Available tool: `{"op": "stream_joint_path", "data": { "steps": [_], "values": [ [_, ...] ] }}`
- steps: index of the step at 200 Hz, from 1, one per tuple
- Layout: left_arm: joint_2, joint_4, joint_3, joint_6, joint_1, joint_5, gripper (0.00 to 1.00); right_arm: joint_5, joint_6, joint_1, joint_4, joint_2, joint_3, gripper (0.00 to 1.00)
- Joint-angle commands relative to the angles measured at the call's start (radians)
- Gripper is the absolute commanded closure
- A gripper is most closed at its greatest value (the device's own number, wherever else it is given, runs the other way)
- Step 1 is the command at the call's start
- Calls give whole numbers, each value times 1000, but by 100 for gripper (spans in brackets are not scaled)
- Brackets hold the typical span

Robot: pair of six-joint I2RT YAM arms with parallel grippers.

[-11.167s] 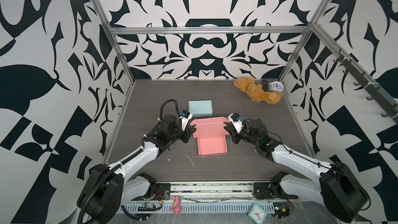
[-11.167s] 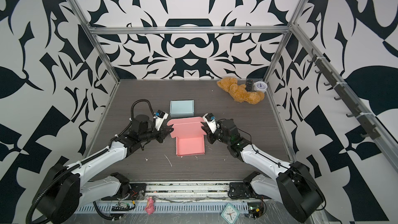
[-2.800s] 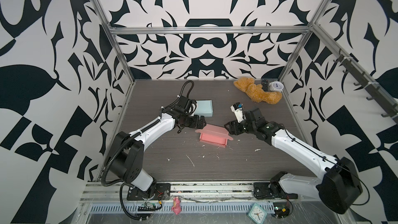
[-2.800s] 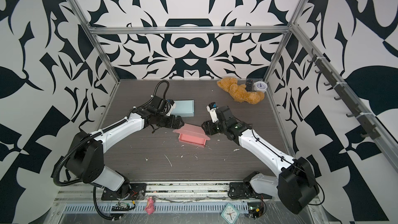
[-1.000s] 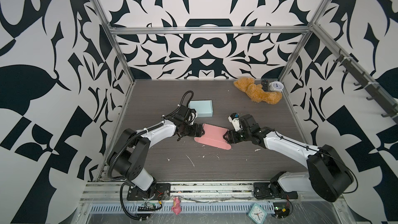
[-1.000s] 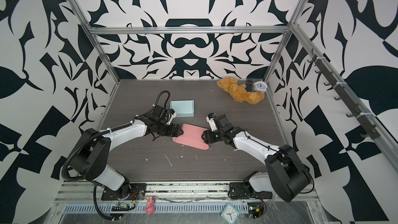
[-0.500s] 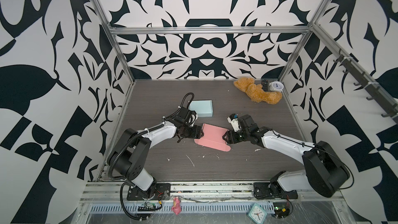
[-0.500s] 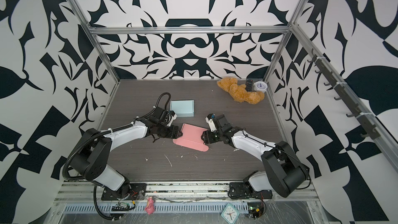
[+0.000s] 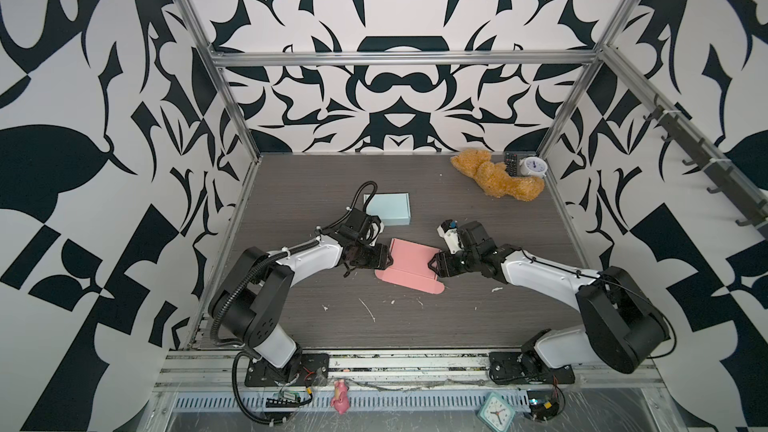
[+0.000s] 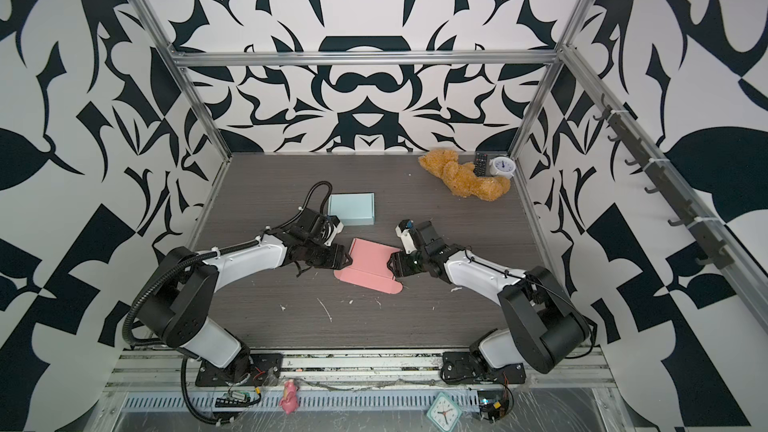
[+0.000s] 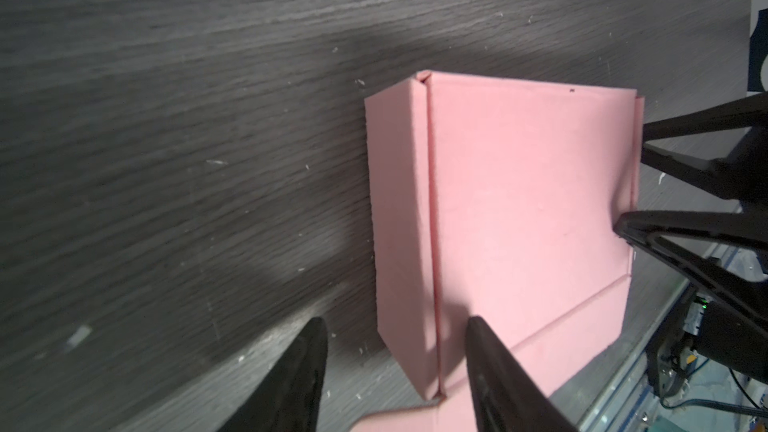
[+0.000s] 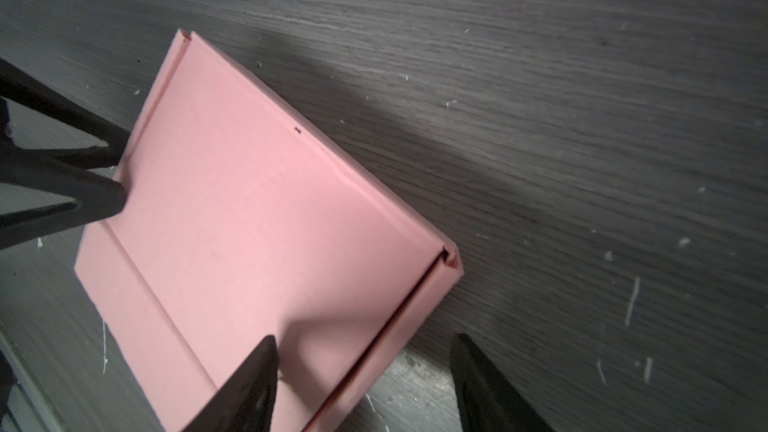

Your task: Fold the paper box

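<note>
Closing in on the pink box [image 9: 409, 263] at the table [image 9: 457, 326] centre — lid [image 11: 519, 201] now pressed flat. Left gripper [image 9: 386, 260] half open astride 1 side wall [image 11: 399, 222], holding nothing; right gripper [image 9: 435, 270] likewise — front flap [image 9: 409, 283] untucked.

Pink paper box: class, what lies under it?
The pink paper box rests on the dark wooden table, front flap sticking out above it. Whatever is directly beneath, and the box's inside, are covered by pink card.

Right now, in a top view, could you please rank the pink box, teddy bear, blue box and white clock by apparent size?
Pink box and teddy bear: too alike to rank.
Blue box.
White clock.
</note>
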Motion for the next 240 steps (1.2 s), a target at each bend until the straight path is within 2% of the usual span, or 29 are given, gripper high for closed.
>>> {"op": "stream_joint_path", "data": {
  "steps": [1,44,101,174,240],
  "values": [
    [14,0,-17,-5,-5,-4,45,-7,0,-3,16,6,4,33],
    [16,4,-24,-7,-6,-13,49,-10,-2,-4,22,23,6,34],
    [-36,5,-16,-12,-6,3,49,-16,10,-5,17,-14,5,33],
    [12,41,39,-19,-3,63,50,-98,50,-24,81,9,4,32],
    [14,69,17,-35,-5,96,52,-145,51,-24,92,59,39,33]
  ]
}}
